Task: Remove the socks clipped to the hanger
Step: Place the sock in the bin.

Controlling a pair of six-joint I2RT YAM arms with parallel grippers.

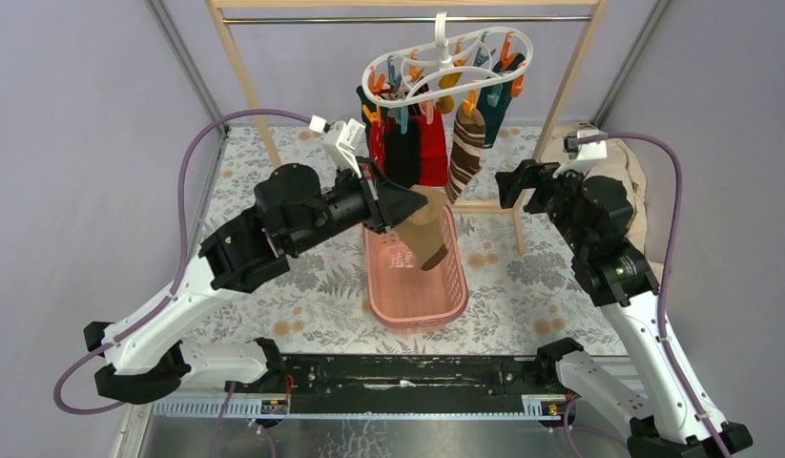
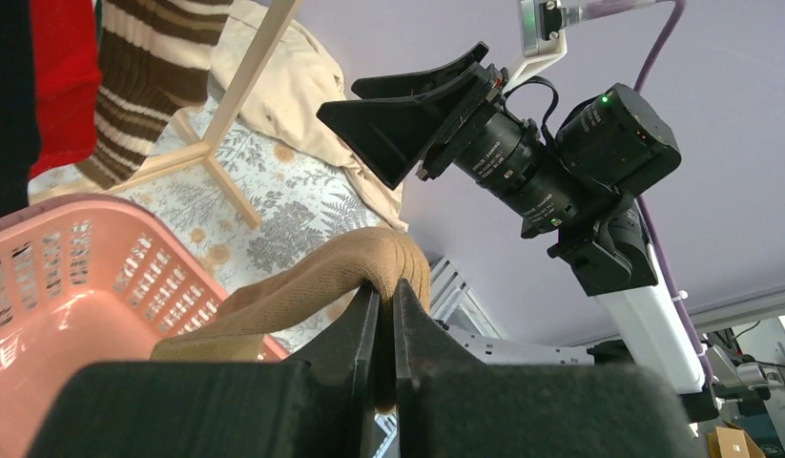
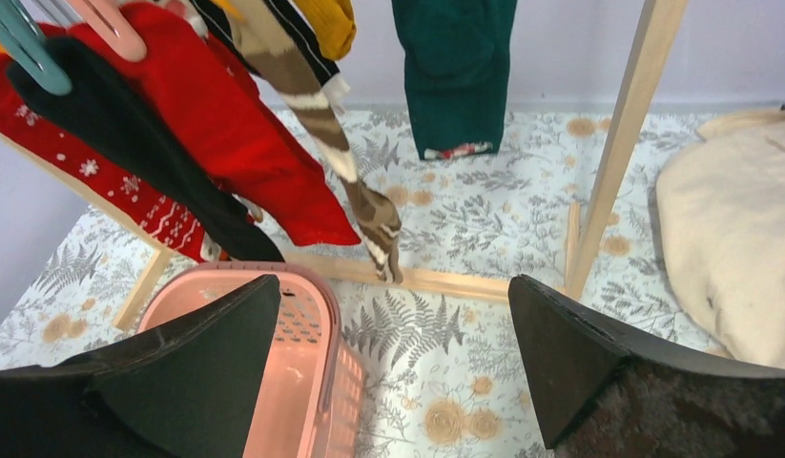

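1. Left gripper [image 2: 386, 286]: jaws closed on the folded top of the olive-brown sock [image 2: 302, 291], which hangs over the far half of the basket [image 1: 417, 320].
2. Right gripper [image 3: 393, 286]: jaws wide apart, holding nothing, right of the basket's far corner.
3. Hanger [image 1: 445, 67]: hooked on the rack [image 1: 240, 67], above and beyond the basket.
4. Clipped socks: red [image 1: 431, 148], black [image 1: 402, 153], striped [image 1: 464, 143], teal [image 1: 493, 110], mustard [image 3: 333, 21], all beyond the basket's far rim.
5. Beige cloth [image 1: 631, 176]: well right of the basket.
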